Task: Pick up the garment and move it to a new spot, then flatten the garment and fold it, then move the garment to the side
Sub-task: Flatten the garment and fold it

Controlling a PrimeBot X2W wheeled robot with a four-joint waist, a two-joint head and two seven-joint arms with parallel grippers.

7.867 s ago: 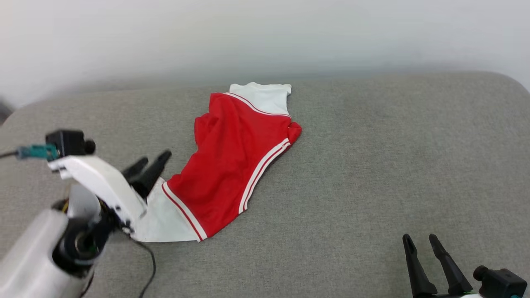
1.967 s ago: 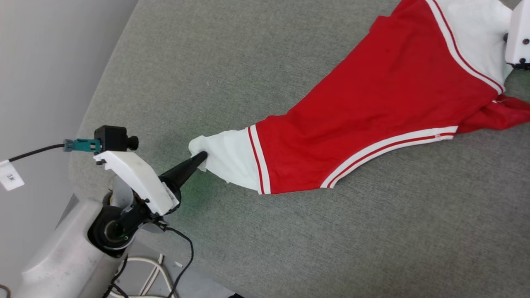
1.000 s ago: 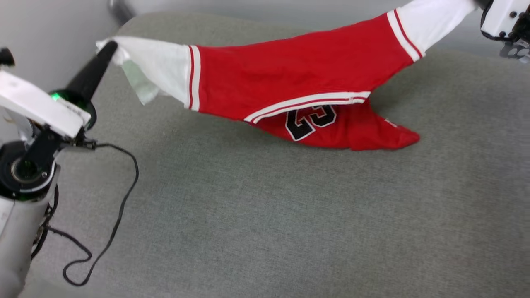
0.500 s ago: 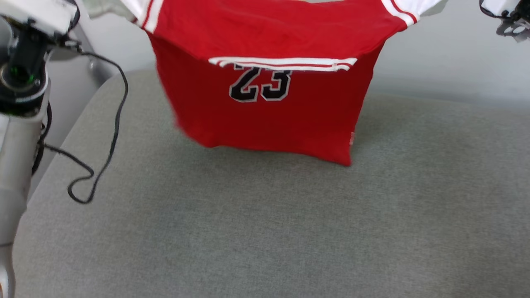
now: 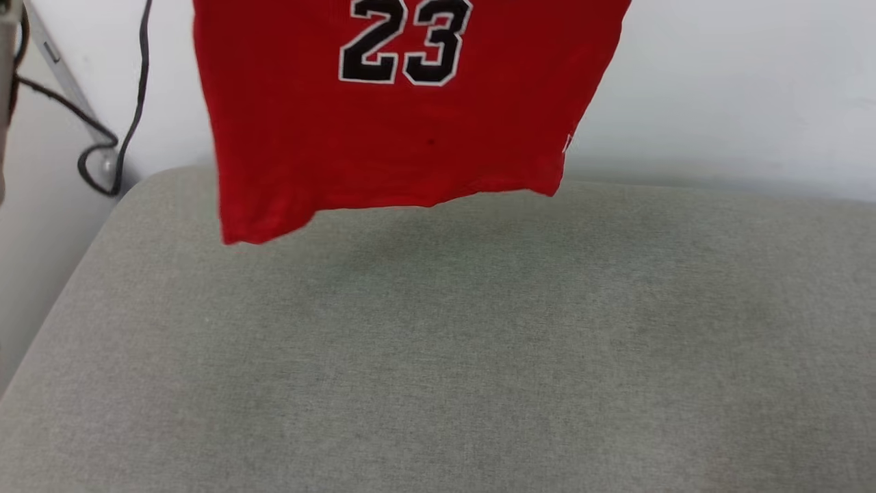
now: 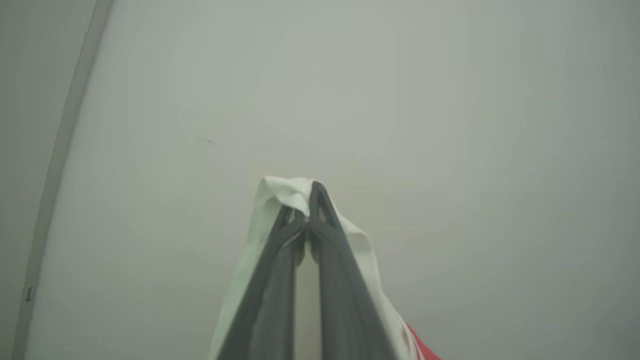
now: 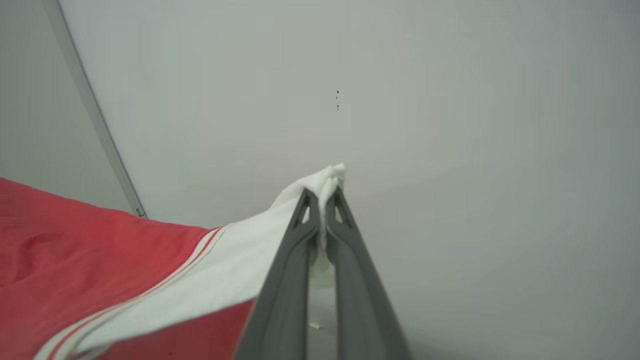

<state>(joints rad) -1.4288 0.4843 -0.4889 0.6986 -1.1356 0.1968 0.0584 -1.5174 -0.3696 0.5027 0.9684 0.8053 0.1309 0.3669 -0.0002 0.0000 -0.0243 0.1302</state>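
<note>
The garment [image 5: 397, 130], a red T-shirt with a black, white-outlined "23", hangs in the air above the grey cushion, its lower hem clear of the surface and sagging lower on the left. My left gripper [image 6: 306, 195] is shut on the tip of one white sleeve [image 6: 280, 190], raised toward a pale wall. My right gripper [image 7: 322, 192] is shut on the other white sleeve [image 7: 235, 240]; red fabric [image 7: 75, 240] with striped trim stretches away to its left. The shirt's top runs off the head view.
A wide grey fabric cushion [image 5: 479, 342] spreads below the hanging shirt, with a rounded corner at the left. A pale wall [image 5: 718, 89] stands behind it. A black cable [image 5: 102, 147] loops down at the upper left.
Both arms have lifted the shirt higher, so its hem has left the cushion and the folded striped trim has dropped out. The head camera has tilted too.
</note>
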